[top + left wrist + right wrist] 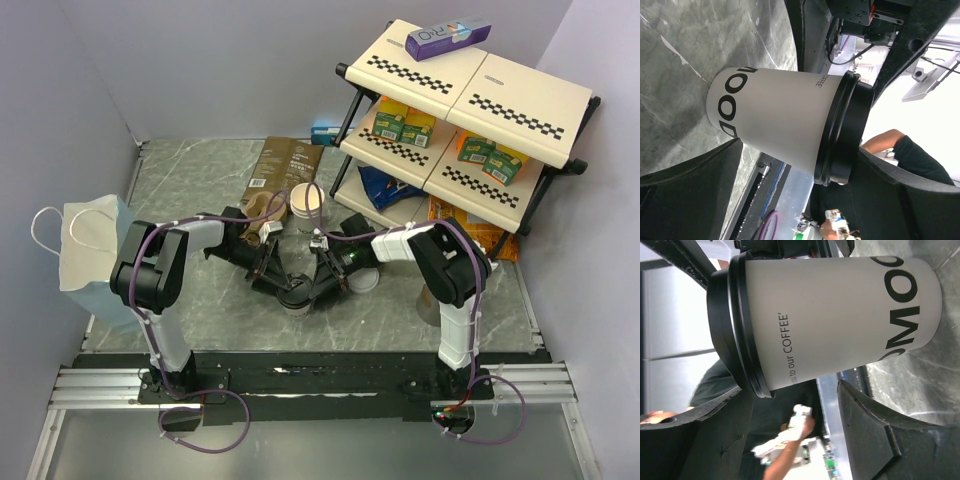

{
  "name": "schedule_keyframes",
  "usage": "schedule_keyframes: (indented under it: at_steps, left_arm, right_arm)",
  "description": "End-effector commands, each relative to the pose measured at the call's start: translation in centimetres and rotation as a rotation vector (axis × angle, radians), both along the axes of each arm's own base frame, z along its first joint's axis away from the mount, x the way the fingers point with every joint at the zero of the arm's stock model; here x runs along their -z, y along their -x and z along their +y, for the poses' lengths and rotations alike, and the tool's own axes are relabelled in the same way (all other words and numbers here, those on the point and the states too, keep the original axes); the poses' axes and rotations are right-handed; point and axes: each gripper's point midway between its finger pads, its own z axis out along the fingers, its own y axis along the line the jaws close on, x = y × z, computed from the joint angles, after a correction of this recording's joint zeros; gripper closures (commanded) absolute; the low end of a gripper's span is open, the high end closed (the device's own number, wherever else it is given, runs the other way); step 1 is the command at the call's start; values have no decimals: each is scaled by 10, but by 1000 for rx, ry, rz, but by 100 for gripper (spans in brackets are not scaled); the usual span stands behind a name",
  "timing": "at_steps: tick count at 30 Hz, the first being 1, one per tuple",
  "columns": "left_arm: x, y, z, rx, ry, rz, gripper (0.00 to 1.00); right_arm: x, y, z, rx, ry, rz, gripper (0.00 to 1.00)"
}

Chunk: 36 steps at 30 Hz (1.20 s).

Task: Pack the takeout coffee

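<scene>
I have both arms drawn in on the small white paper takeout cup [297, 296] with black print and a round black plastic lid [842, 130]. It stands upright on the grey marbled desk [200, 170], about midway across and towards the near edge. The left claw [278, 280] comes at it from the left and the right claw [322, 282] from the right, so the cup is boxed between them; I take this as steadying it from two sides before one arm lifts it. In each wrist view the fingers [695, 195] stand apart, one tip by the lid and one by the base, and neither claw is clamped on the cup. Farther back stands a second white paper cup [305, 203], lidless and tan inside, and beyond it lies a flat dark-brown pouch [280, 168]. The white paper bag with loop handles [85, 250] sits at the left edge, well apart from the cup; I judge it the likely place for packing. The left arm's own body lies across that path, and the two claws crowd each other. The three-tier rack [480, 110] on the far right is out of the way.
</scene>
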Motion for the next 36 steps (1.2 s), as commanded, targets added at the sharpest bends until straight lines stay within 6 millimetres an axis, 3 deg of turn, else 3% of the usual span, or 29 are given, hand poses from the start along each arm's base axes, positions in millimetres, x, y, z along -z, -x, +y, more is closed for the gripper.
schedule_keyframes:
  at_steps: [1, 2, 3, 6, 10, 16, 22, 29, 36]
  left_arm:
    - [33, -24, 14, 37, -145, -225, 12]
    - [29, -25, 13, 39, -136, -238, 11]
    - [23, -27, 13, 42, -117, -265, 11]
    - [3, -25, 7, 55, -31, -300, 9]
    - [-11, -26, 3, 63, 22, -317, 8]
    - [-6, -24, 5, 73, 5, -306, 9]
    - [9, -24, 10, 65, -46, -290, 9]
    - [33, -24, 17, 10, -137, -205, 9]
    - [47, -28, 21, -24, -203, -169, 10]
  right_arm:
    - [24, -40, 6, 114, 107, -340, 25]
    - [15, -41, 7, 121, 67, -377, 21]
    - [-7, -46, 12, 140, -7, -453, 18]
    - [-29, -39, 12, 159, -87, -473, 9]
    - [-39, -46, 18, 190, -137, -469, 5]
    - [-12, -53, 20, 177, -49, -411, 9]
    - [24, -44, 13, 162, 55, -327, 24]
    - [63, -34, 0, 216, 219, -276, 30]
    - [76, -28, 0, 221, 262, -234, 33]
